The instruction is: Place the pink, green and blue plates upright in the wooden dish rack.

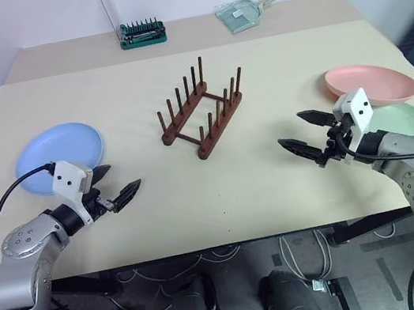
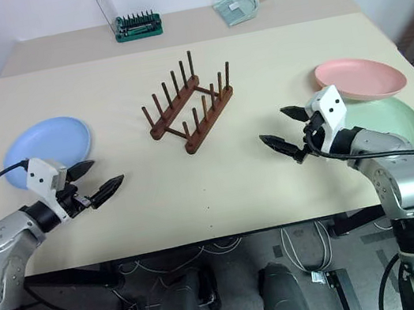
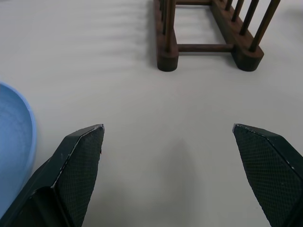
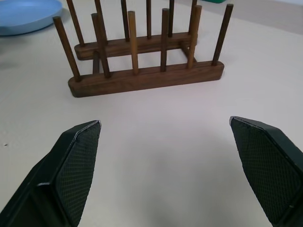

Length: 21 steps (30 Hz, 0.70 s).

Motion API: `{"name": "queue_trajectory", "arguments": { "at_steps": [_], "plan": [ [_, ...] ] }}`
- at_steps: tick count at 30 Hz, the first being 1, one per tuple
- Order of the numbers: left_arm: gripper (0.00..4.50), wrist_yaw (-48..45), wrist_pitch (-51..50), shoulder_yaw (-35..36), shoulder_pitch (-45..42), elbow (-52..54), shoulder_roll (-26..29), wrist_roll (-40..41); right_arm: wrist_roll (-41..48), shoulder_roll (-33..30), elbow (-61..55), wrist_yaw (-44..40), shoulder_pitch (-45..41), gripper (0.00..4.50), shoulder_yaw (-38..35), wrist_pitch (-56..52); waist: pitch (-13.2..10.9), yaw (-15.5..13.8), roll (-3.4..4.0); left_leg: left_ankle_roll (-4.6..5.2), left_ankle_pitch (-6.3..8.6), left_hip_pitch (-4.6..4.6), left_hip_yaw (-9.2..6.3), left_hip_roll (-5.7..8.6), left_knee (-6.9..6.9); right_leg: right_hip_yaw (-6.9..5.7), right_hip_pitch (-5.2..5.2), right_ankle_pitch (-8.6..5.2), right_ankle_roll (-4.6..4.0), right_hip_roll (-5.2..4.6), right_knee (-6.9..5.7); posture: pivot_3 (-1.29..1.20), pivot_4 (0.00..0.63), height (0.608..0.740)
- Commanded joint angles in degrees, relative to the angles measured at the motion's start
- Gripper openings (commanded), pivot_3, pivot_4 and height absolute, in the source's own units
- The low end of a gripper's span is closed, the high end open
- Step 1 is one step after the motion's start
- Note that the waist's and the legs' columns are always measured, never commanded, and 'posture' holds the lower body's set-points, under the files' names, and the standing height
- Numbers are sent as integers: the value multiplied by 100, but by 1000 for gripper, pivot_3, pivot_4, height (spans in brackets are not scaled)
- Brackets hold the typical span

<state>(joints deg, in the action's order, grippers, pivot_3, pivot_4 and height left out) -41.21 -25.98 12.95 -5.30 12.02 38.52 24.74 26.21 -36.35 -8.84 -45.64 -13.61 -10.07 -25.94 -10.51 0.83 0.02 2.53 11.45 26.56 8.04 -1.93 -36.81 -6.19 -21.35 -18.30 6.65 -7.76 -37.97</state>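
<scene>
The dark wooden dish rack [image 1: 201,113] stands empty at the table's middle, its pegs upright. A blue plate [image 1: 59,155] lies flat at the left. To the right, a pink plate [image 1: 371,83] rests partly on a green plate [image 1: 406,124]. My left gripper [image 1: 116,183] hovers open just right of the blue plate, pointing toward the rack [image 3: 208,47]. Left of the green plate, my right gripper [image 1: 303,132] is open too, facing the rack [image 4: 144,75]. Neither holds anything.
A green bit case [image 1: 141,33] with a clear raised lid and a pale green dustpan [image 1: 242,14] sit on the far table section. The cream table [image 1: 222,192] has its front edge well nearer me than both grippers.
</scene>
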Motion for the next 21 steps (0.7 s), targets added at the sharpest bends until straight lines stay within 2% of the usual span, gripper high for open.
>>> {"name": "queue_trajectory", "arguments": {
  "at_steps": [1,14,17,21],
  "plan": [
    [4500,-105,-56,50,-20,326,9,197,164,45,-341,30,-45,4478,-12,-71,0,2,0,0,0,0,0,0,0,0,1,0,0,0,0,0,150,736],
    [4500,-92,-35,-338,-76,311,-77,6,93,140,-307,78,17,4478,68,-21,0,-3,0,0,0,-1,0,0,1,0,0,0,0,0,0,0,150,736],
    [4500,-124,-18,-740,-246,362,-189,-119,61,205,-266,89,-30,4478,128,14,0,-5,0,0,0,-1,0,0,1,0,1,0,0,0,0,0,150,736],
    [4500,16,-77,-1509,-591,262,-599,-439,21,294,-249,140,-54,4478,186,81,0,-17,0,2,0,1,0,3,0,0,4,0,0,0,1,0,150,736]
  ]
}}
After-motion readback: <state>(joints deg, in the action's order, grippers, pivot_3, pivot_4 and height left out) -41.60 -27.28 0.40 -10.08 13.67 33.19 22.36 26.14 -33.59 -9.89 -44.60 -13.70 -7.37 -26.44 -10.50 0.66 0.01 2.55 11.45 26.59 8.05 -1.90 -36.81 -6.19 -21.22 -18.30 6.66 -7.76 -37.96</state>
